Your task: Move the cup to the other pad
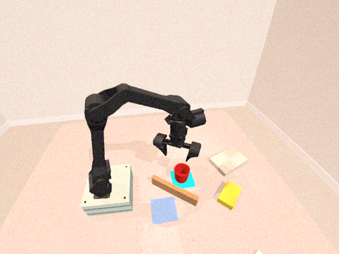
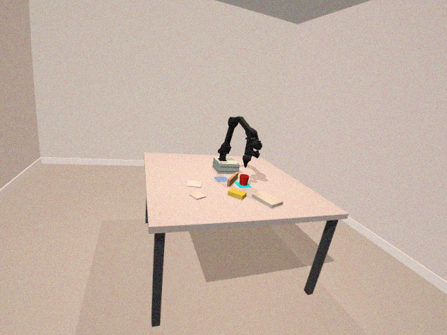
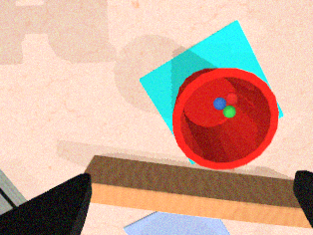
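While my gripper (image 1: 176, 152) hangs wide and empty above it, the red cup (image 1: 181, 172) stands upright on the cyan pad (image 1: 190, 183), marbles (image 3: 224, 106) inside; I should lift straight clear.

Red cup (image 3: 225, 118) looks like smooth matt plastic; marbles (image 3: 224, 105) inside glossy. Cyan pad (image 3: 164, 85) and blue pad (image 1: 164, 210) flat, matt, paper-thin. Bar (image 1: 175, 190) wood-toned, matt. Arm (image 1: 141, 97) matt black. Table (image 2: 173, 213) top pale, smooth, faintly mottled.
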Robot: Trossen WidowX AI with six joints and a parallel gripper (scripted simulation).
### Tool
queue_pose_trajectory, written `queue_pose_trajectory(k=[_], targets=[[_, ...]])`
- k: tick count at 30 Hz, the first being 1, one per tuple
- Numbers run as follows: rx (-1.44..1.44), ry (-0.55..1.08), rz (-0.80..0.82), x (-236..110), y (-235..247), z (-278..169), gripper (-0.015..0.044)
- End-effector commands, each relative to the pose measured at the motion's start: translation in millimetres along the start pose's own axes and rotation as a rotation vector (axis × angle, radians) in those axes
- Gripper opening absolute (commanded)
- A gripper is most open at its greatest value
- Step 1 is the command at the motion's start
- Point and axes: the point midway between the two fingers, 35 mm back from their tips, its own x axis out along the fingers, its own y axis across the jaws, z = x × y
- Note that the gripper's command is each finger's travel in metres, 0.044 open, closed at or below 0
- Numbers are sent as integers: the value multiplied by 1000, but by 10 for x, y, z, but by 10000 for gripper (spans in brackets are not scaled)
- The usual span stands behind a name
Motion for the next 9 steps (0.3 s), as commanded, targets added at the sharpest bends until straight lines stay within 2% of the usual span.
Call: queue_pose_trajectory(k=[1,9], targets=[[0,-11,-8,-121,3,-5,440],[1,-5,-5,-76,-5,-1,440]])
